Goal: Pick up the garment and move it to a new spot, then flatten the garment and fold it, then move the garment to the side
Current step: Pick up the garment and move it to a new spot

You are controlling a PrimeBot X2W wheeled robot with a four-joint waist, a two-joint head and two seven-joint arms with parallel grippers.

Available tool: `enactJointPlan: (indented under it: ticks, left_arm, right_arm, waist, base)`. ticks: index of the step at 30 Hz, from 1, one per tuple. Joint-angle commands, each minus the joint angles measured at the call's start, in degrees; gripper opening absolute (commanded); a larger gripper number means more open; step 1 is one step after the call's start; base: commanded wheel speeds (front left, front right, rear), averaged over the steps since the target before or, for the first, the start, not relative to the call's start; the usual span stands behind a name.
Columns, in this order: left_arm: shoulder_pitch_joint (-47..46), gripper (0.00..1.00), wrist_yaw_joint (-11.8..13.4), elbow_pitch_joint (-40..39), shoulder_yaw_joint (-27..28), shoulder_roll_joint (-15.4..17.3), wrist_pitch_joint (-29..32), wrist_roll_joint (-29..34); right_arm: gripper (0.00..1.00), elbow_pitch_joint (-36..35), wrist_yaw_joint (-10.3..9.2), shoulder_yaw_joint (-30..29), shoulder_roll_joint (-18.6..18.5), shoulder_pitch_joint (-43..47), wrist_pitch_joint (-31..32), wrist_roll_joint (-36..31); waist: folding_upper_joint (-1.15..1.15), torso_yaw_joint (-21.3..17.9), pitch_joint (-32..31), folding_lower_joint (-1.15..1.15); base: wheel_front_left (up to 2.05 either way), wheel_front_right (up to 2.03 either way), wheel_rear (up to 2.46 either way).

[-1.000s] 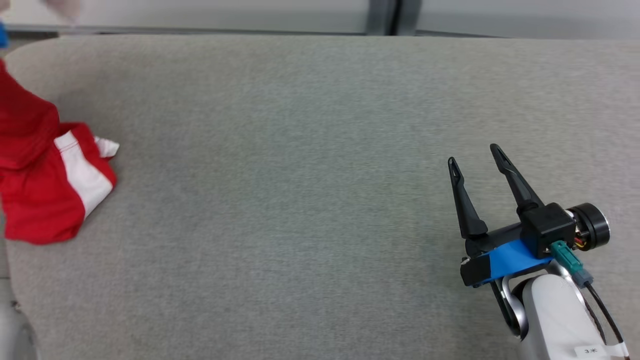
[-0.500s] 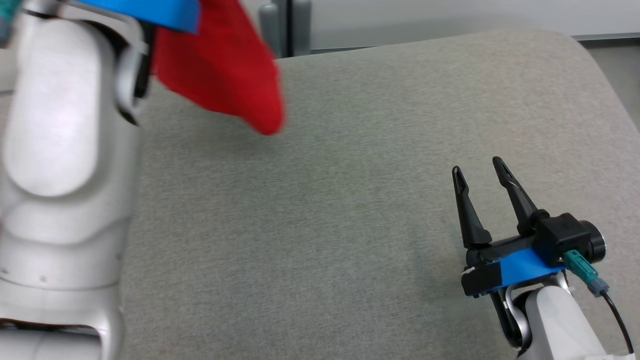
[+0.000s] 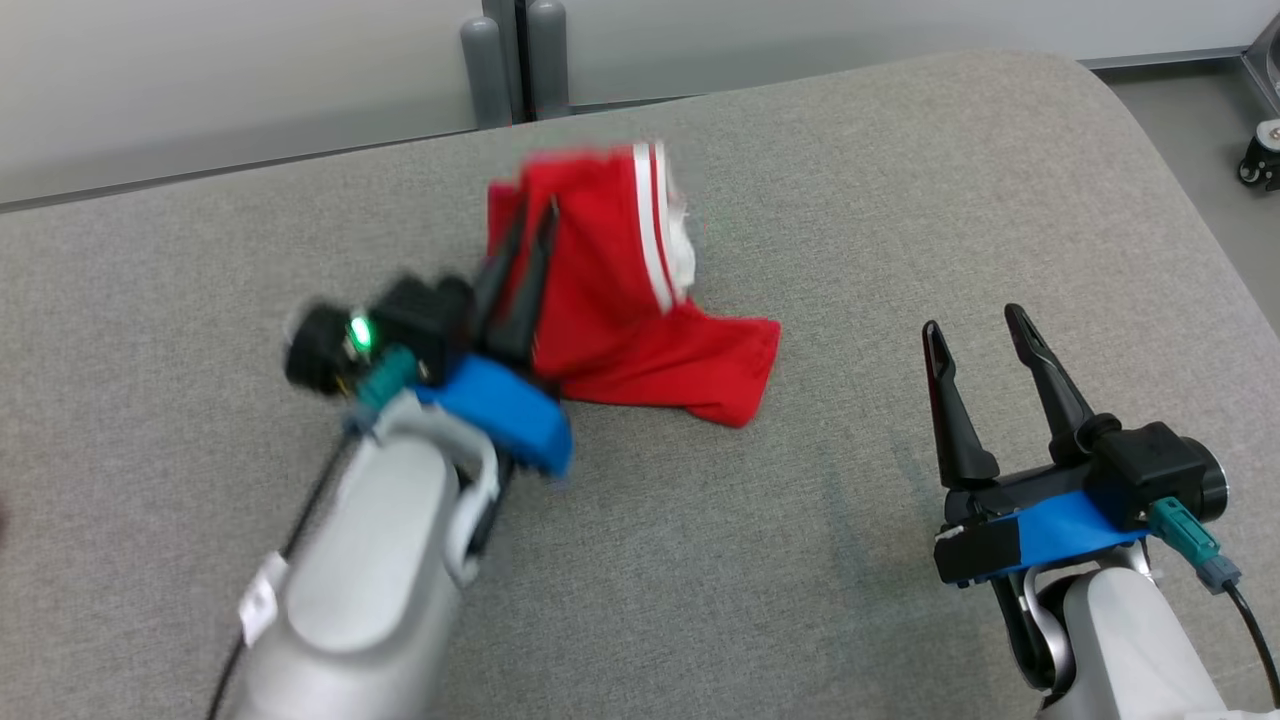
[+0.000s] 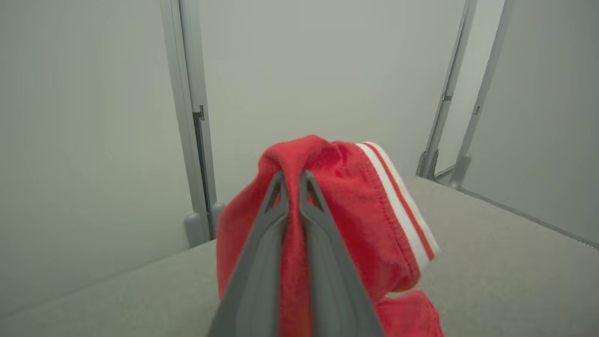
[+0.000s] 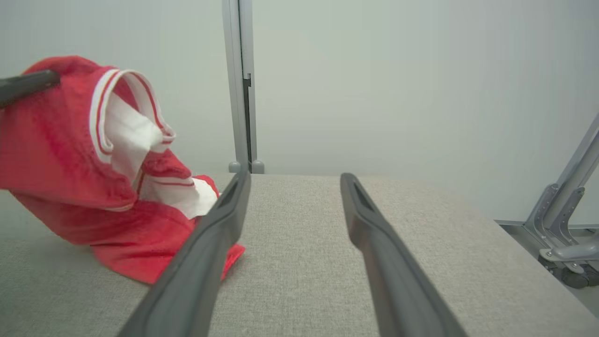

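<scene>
- My left gripper [image 3: 533, 222] is closed to a narrow gap on a fold of the red garment [image 3: 625, 310]. In the left wrist view, red cloth shows between the two fingers near their tips.
- The garment hangs from that pinch over the middle of the grey table [image 3: 720, 570], toward its far edge. Its upper part is raised off the table; its lower part lies on the table surface.
- White stripes [image 3: 652, 235] run along the garment edge that faces the table's right side. In the right wrist view, white lining shows inside that edge.
- The left arm's pale forearm [image 3: 360, 590] reaches in from the table's near-left edge. The head view blurs this arm and the cloth.
- My right gripper [image 3: 972, 322] has its jaws wide apart and grips nothing. It sits over the table's near-right area, well apart from the garment, fingers pointing toward the far edge.
- Two grey posts [image 3: 512, 60] stand just beyond the table's far edge.
- A caster [image 3: 1262, 150] sits on the floor off the table's far-right corner.
</scene>
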Motion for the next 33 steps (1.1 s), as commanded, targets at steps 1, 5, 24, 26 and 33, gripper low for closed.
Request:
enactJointPlan:
  ticks: [1,5,24,26,33]
  left_arm:
    - [2.4,0.0,0.2,1.1,-0.8,-0.5,-0.4,-0.4]
    - [8.9,0.0,0.4,5.7,-3.3,-0.7,-1.2,-0.6]
    - [13.4,1.0,6.1,-6.9,8.6,3.1,-2.5,1.1]
    - [14.8,1.0,6.8,-8.6,11.2,4.2,-2.5,2.0]
    - [21.5,1.0,8.1,-12.4,20.6,5.6,-2.5,3.3]
  right_arm:
    - [1.0,-0.3,0.01,0.0,0.0,0.2,-0.2,0.4]
    - [1.0,-0.4,0.01,-0.2,-0.1,0.3,-0.2,0.4]
    - [1.0,1.6,0.01,-0.9,-0.1,2.8,-0.2,-0.8]
    - [1.0,1.7,0.01,-1.1,-0.1,3.3,-0.2,-0.9]
    - [1.0,2.4,0.01,-1.6,-0.1,4.2,-0.2,-1.3]
  waist:
    - [0.01,0.1,0.1,0.0]
    - [0.01,0.6,0.2,0.0]
    - [0.01,8.2,-4.8,0.0]
    - [0.01,9.1,-5.1,0.0]
    - [0.01,11.5,-6.1,0.0]
  base:
    - [0.0,0.0,0.0]
    - [0.0,0.0,0.0]
    - [0.0,0.0,0.0]
    - [0.0,0.0,0.0]
    - [0.0,0.0,0.0]
